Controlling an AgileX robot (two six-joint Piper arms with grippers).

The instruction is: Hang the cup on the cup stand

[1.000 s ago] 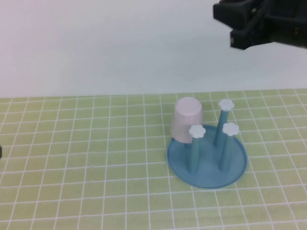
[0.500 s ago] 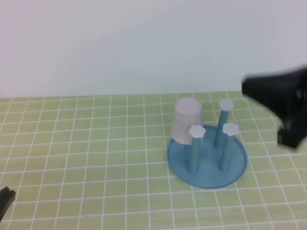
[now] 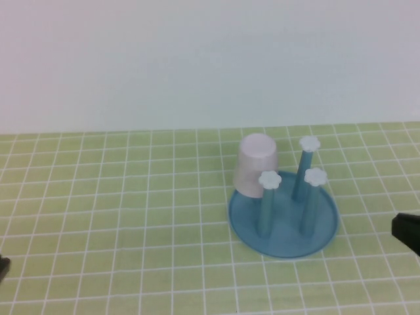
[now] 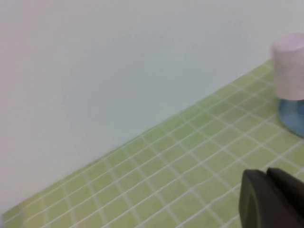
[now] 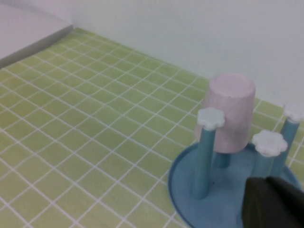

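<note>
- While the cup (image 3: 256, 165) sits upside down over the cup stand's (image 3: 283, 223) rear-left peg in the high view, the right end effector (image 3: 408, 233) shows low at the right edge, well apart.
- Left wrist view: left end effector (image 4: 273, 199), fingers clenched together, hovers over the bench (image 4: 156, 175).
- Right wrist view: fingers likewise closed, empty.

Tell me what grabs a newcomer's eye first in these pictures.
The pale pink cup sits upside down over the far-left peg of the blue cup stand, mid-table on a green grid mat. Three bare pegs carry white flower caps. Only dark slivers of the arms show: the right pincer at the right edge, the left pincer at the left edge.
</note>
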